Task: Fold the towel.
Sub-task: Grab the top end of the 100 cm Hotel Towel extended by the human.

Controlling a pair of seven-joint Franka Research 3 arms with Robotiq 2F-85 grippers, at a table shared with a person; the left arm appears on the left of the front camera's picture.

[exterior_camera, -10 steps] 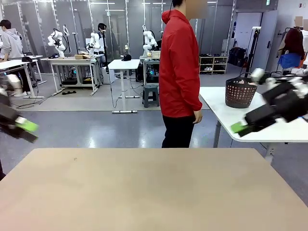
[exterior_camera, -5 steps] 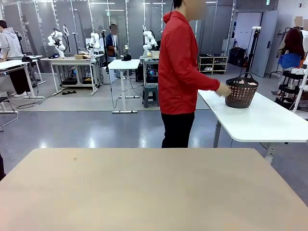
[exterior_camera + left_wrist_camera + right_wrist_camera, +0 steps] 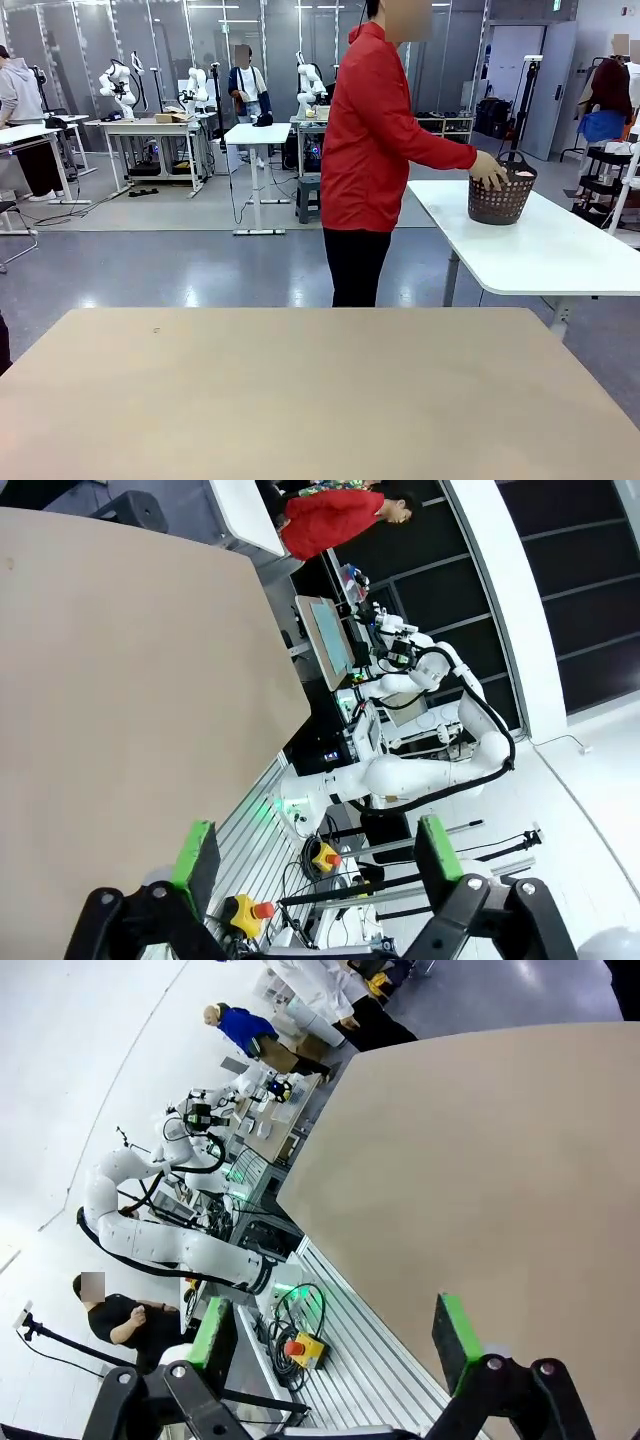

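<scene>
Tan counter (image 3: 300,390) ahead; left gripper (image 3: 315,848) and right gripper (image 3: 333,1332) both spread. Towel (image 3: 522,173), in the person's basket (image 3: 498,203), looks soft, limp and light: probably best pinched at two corners.

My right gripper (image 3: 333,1332) stands with jaws wide apart, its green pads (image 3: 213,1332) gripping nothing. Ahead I see the tan table (image 3: 480,1180). Off its edge lie a slotted metal plate (image 3: 385,1365), a red stop button (image 3: 293,1347) on a yellow box, and the other white arm (image 3: 150,1245). A person in black (image 3: 135,1325) stands near that arm.
</scene>
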